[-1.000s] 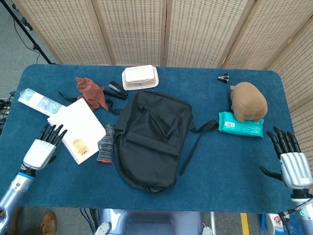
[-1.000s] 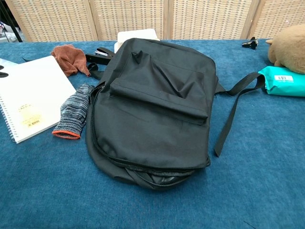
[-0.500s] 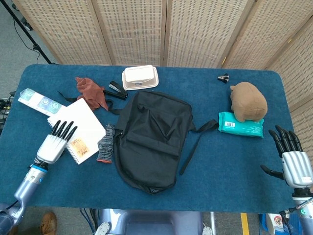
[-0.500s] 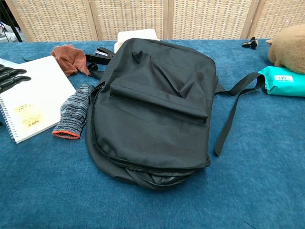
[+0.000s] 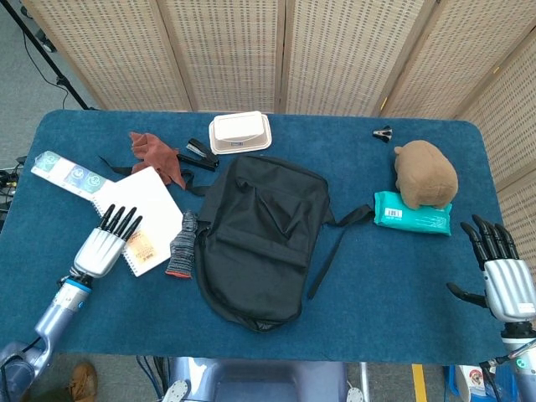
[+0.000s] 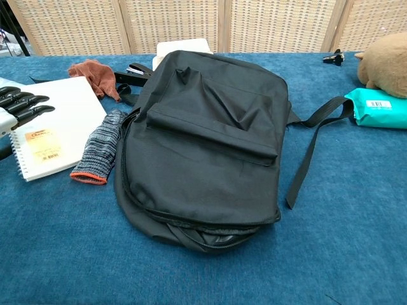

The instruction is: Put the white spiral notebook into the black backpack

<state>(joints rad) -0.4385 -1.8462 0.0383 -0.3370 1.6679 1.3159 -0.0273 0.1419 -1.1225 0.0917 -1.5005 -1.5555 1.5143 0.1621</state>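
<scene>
Head view: backpack (image 5: pixel 260 243) lies flat mid-table, partly unzipped; notebook (image 5: pixel 142 213) lies to its left. Left hand (image 5: pixel 107 243), fingers extended, rests on the notebook's near corner, gripping nothing; grasping comes next. Right hand (image 5: pixel 498 272) idles spread, empty.

The left hand (image 5: pixel 105 248) has slid onto the white spiral notebook (image 5: pixel 144 217), nudging it toward the backpack (image 5: pixel 260 239).

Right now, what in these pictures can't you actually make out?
- Notebook: the left hand covers its corner in the head view; contact unclear.
- Backpack: the inside is hidden by its own fabric in both views.
- Right hand: outside the chest view.
- Small black clip: too small to identify.
</scene>
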